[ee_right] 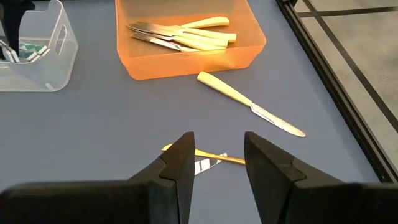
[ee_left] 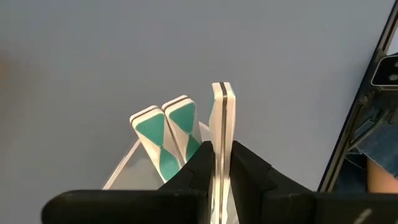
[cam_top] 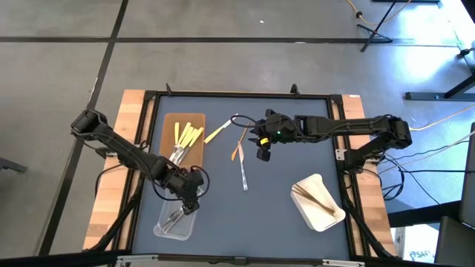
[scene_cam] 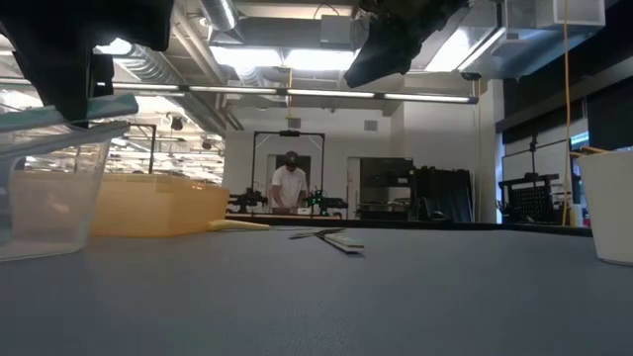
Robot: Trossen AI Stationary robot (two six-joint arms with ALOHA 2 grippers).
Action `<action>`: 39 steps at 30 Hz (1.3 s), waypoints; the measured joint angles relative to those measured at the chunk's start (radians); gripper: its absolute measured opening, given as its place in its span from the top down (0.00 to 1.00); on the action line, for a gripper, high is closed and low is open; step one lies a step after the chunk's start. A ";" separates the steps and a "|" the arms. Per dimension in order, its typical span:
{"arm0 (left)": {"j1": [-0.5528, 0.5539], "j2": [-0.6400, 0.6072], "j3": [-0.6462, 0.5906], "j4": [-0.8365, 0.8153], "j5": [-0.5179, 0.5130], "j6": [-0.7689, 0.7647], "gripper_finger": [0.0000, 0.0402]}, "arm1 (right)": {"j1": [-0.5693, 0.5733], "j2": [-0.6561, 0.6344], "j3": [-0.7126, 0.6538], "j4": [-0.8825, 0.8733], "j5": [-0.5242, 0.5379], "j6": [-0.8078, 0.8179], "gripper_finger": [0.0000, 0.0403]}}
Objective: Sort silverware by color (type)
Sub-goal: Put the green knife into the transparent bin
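Note:
My left gripper (cam_top: 189,187) hangs over the clear tray (cam_top: 177,221) at the near left, shut on a pale utensil (ee_left: 222,118). Two teal-and-white utensil ends (ee_left: 166,134) lie in that tray just beside it. My right gripper (ee_right: 217,163) stands open above loose silverware in the table's middle: a yellow piece (ee_right: 208,154) right below its fingers, a yellow-handled knife (ee_right: 249,102) and a clear utensil (cam_top: 243,175). Several yellow-handled knives (ee_right: 186,34) lie in the brown tray (cam_top: 183,137). My left gripper pinches the pale utensil between its two fingers (ee_left: 202,165), seen edge-on. The utensil runs along the fingers, and its free end (ee_left: 222,93) sticks out past the fingertips, nearly level over the clear tray. Whether that end touches the tray I cannot tell.
A white tray (cam_top: 319,202) with tan wooden utensils sits at the near right. A thin tan utensil (cam_top: 237,152) lies beside the right gripper. Bare table lies between the clear and white trays. A person (scene_cam: 289,186) stands far off in the room beyond the table.

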 joint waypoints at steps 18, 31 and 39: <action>0.002 0.002 0.000 0.001 0.000 0.002 0.72 | 0.000 0.000 0.000 0.000 0.000 0.000 0.69; 0.002 0.002 0.000 0.002 0.007 0.002 0.65 | 0.000 0.000 0.000 0.000 0.000 0.000 0.69; 0.002 -0.002 0.000 0.002 0.024 -0.031 0.65 | 0.000 0.000 0.000 0.000 0.000 0.003 0.69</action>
